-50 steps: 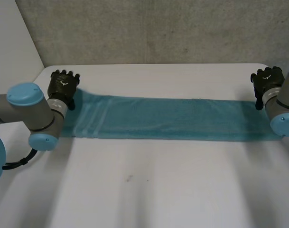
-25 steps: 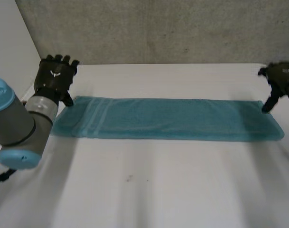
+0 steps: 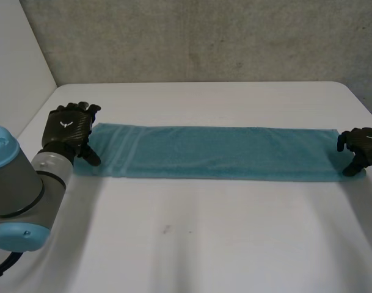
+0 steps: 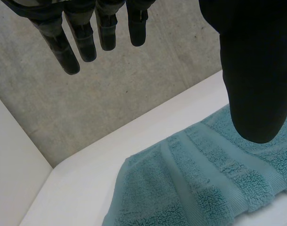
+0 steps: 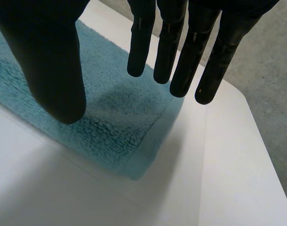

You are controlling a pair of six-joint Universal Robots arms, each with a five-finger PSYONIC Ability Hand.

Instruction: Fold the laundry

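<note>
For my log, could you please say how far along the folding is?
Done: the teal terry towel lies flat as a long strip on the white table. In hand: left hand and right hand are open at its opposite ends, gripping nothing. Left: the end-to-end folds.

No readable text, number, label or brand name is showing on any surface. A small white mark is showing on the back of the left hand [image 3: 66, 127] in the head view; it is too small to be read.
</note>
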